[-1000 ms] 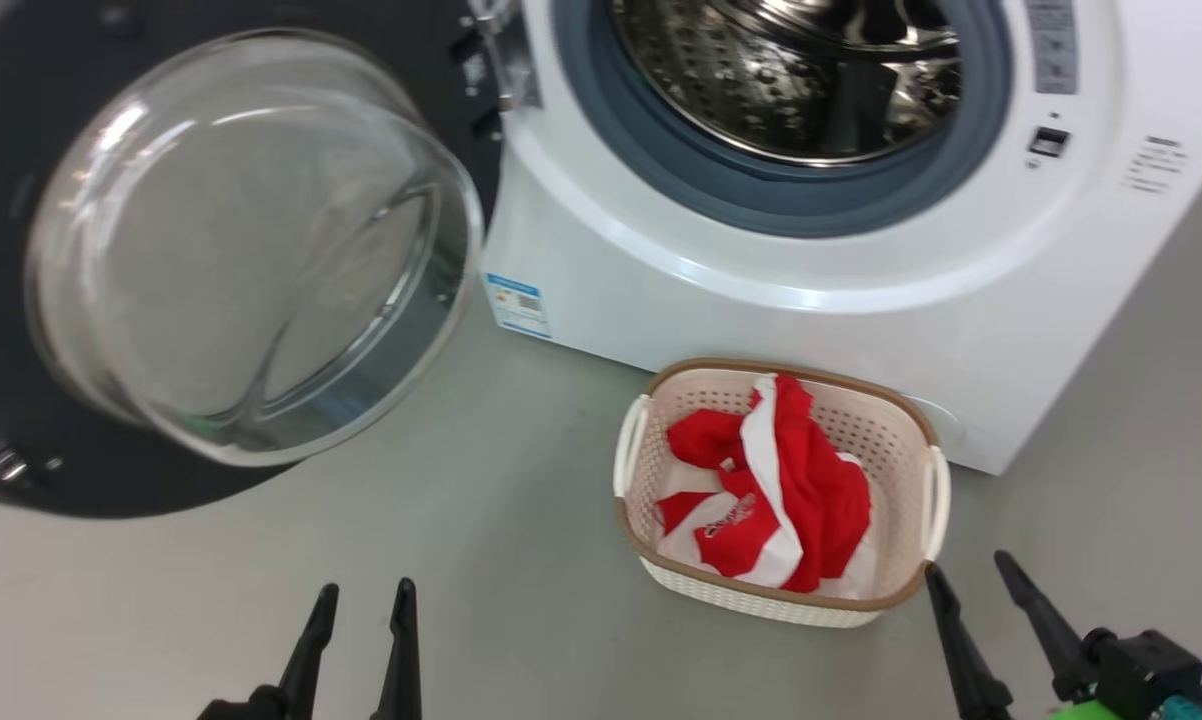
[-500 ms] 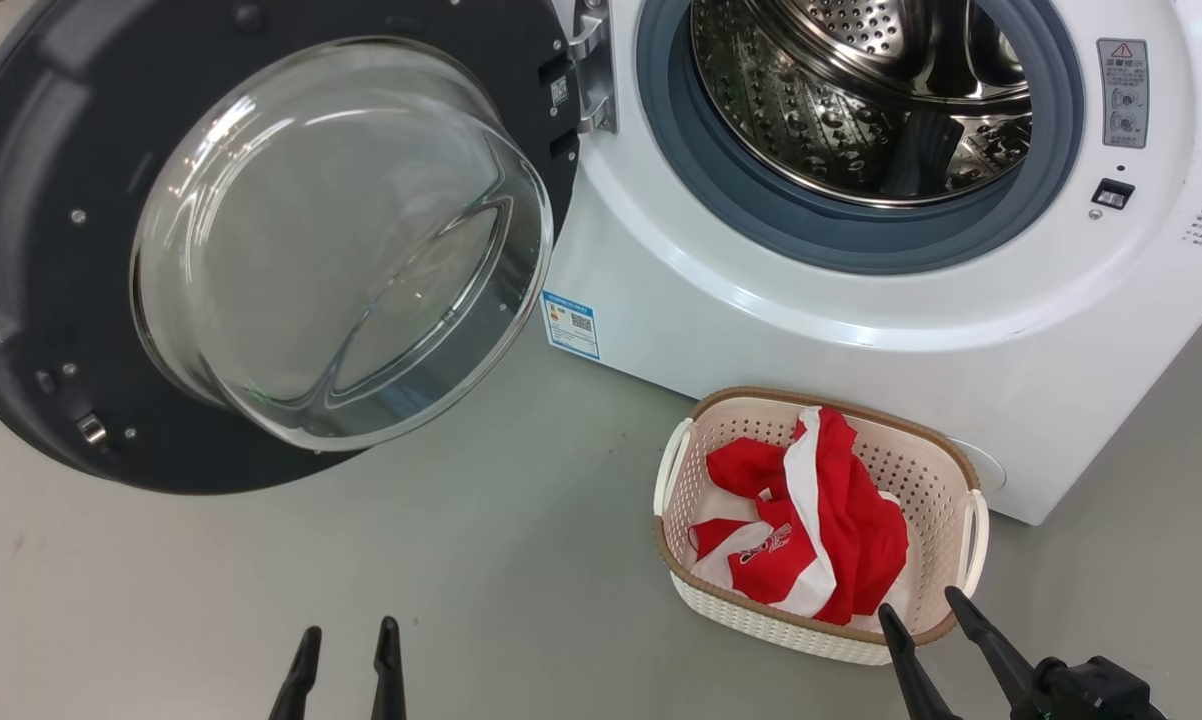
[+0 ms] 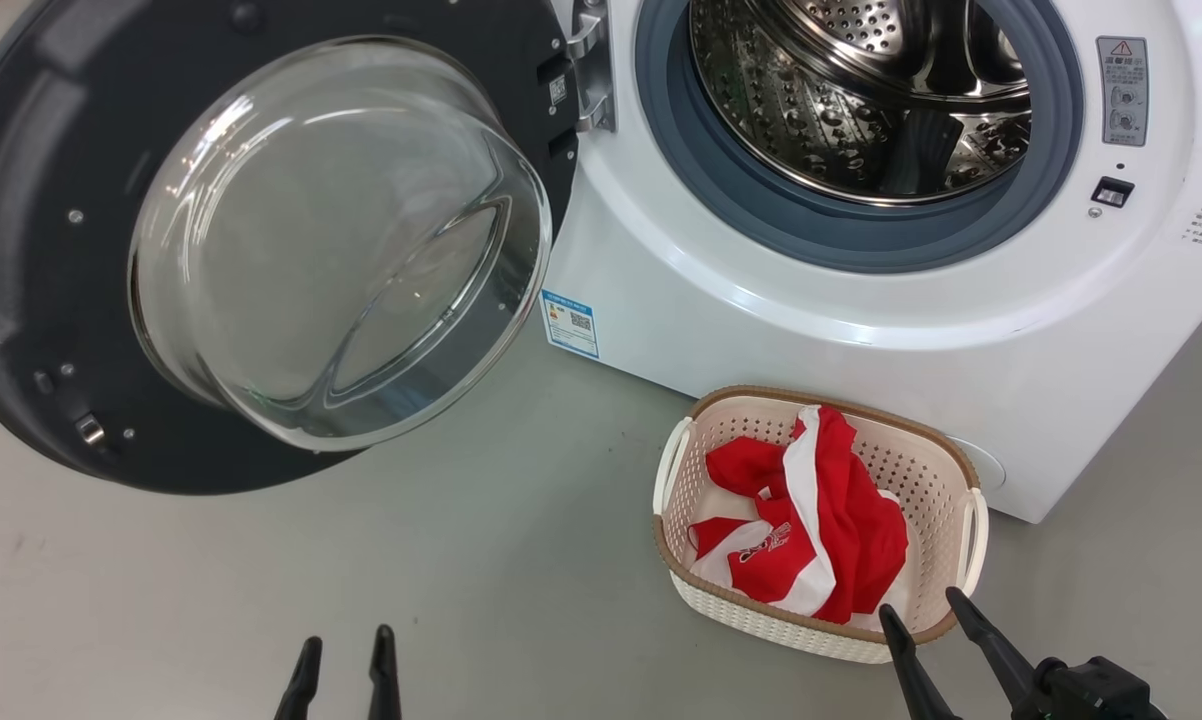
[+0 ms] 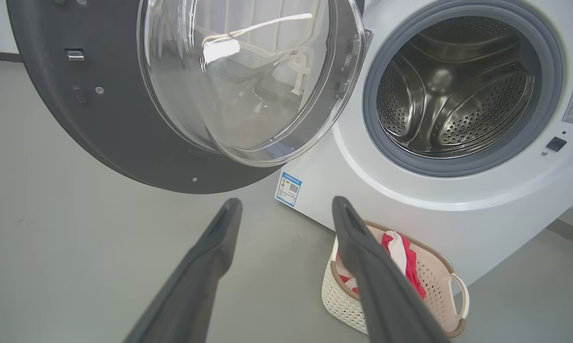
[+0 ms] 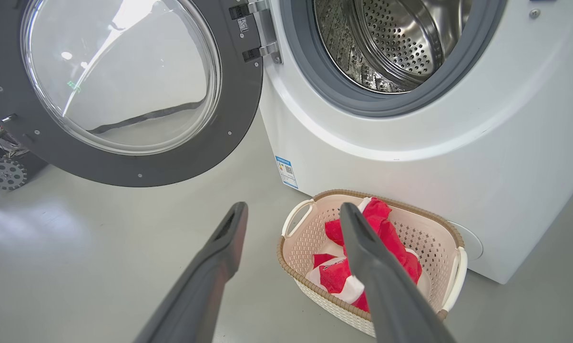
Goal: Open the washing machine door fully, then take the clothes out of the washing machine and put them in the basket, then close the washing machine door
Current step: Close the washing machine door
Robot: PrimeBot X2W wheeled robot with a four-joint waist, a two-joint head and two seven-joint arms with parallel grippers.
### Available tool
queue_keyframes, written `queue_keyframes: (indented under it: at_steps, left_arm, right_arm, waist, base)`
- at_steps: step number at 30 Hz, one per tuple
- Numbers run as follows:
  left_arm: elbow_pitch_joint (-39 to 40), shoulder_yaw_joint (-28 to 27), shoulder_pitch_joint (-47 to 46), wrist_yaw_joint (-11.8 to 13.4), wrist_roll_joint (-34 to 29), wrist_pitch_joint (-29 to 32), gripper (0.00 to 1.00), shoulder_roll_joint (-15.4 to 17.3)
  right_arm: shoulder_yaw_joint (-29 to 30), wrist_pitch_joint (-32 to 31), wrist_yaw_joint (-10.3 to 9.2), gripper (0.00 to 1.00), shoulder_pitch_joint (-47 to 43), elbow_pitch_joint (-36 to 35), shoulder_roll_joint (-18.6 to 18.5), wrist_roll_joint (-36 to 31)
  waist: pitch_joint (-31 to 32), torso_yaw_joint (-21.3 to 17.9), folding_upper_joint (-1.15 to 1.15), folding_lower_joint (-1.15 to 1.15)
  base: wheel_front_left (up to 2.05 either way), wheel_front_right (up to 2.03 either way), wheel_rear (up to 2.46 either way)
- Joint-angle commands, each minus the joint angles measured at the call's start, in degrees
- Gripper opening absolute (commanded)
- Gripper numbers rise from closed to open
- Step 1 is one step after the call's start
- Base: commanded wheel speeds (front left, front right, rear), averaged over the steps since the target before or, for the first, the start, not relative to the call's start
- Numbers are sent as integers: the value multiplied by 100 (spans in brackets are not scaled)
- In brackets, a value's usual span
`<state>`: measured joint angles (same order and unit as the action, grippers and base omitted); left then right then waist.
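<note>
My left claw (image 3: 347, 636) and right claw (image 3: 919, 600) both hang spread and empty above the floor (image 3: 211, 590). Just beyond the right one, the clothes (image 3: 841, 520) lie in the basket (image 3: 761, 618). The washing machine (image 3: 761, 320) drum (image 3: 811, 120) looks empty. The door (image 3: 21, 250) stands wide open. Unloading appears done; only closing the door is left.

In your head view the top and left edges cut off the washing machine door (image 3: 331, 240), and the top edge cuts the washing machine (image 3: 861, 320) through its drum (image 3: 841, 110). The print on the blue label (image 3: 570, 323) and the lettering on the clothes (image 3: 821, 520) are too small for you to read. The clothes hide part of the bottom of the basket (image 3: 921, 470). The bottom edge cuts off the left gripper (image 3: 347, 640) and right gripper (image 3: 919, 602) partway down. In the left wrist view the left gripper covers part of the basket.
</note>
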<state>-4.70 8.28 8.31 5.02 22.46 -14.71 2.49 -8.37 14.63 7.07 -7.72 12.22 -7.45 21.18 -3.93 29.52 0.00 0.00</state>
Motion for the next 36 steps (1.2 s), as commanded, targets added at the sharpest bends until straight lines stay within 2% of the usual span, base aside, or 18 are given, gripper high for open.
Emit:
queue_keyframes:
  at_steps: [1,2,3,8,14,19,23,26,33,34,36]
  left_arm:
    - [173,-205,-167,-43,61,-29,50,39]
    - [195,-252,-207,-75,112,-29,38,39]
    - [227,-314,-264,-113,138,-29,0,39]
    - [497,-874,-811,-368,140,-29,0,39]
    - [912,-1957,-1835,-800,-143,-29,0,39]
    - [1007,-2854,-2875,-1147,-80,-29,0,54]
    - [825,-3243,-3612,-1234,-31,-29,0,442]
    - [492,-3410,-4120,-1246,264,-29,0,785]
    - [-877,-3433,-4894,-1249,1129,-29,0,1702]
    - [-877,-3433,-4894,-1249,1129,-29,0,1702]
    - [-1488,-3387,-5127,-1249,1414,1,0,1952]
  right_arm:
    - [-113,37,42,100,176,-135,-83,23]
    - [-92,37,42,100,172,-141,-74,19]
    - [-66,37,42,100,166,-149,-64,13]
    - [57,37,42,100,129,-204,-19,-26]
    - [109,37,42,100,133,-253,4,-65]
    - [161,37,42,100,228,-288,-20,-97]
    - [205,37,42,100,316,-313,-72,-104]
    - [216,37,42,100,371,-319,-97,-106]
    - [253,37,42,100,418,-322,-88,-110]
    - [253,37,42,100,418,-322,-88,-110]
    - [258,37,42,100,435,-325,-92,-109]
  waist:
    - [-1,-4,0,0]
    - [-2,-6,0,0]
    - [-10,-8,0,0]
    - [-66,-28,0,0]
    - [-184,-123,0,0]
    - [-362,-231,0,0]
    - [-494,-312,0,0]
    - [-558,-378,0,0]
    - [-629,-480,0,0]
    - [-629,-480,0,0]
    - [-649,-505,0,0]
  base:
    - [0,0,0]
    - [0,0,0]
    - [0,0,0]
    - [0,0,0]
    - [0,0,0]
    - [0,0,0]
    - [0,0,0]
    - [0,0,0]
    - [0,0,0]
    - [0,0,0]
    - [0,0,0]
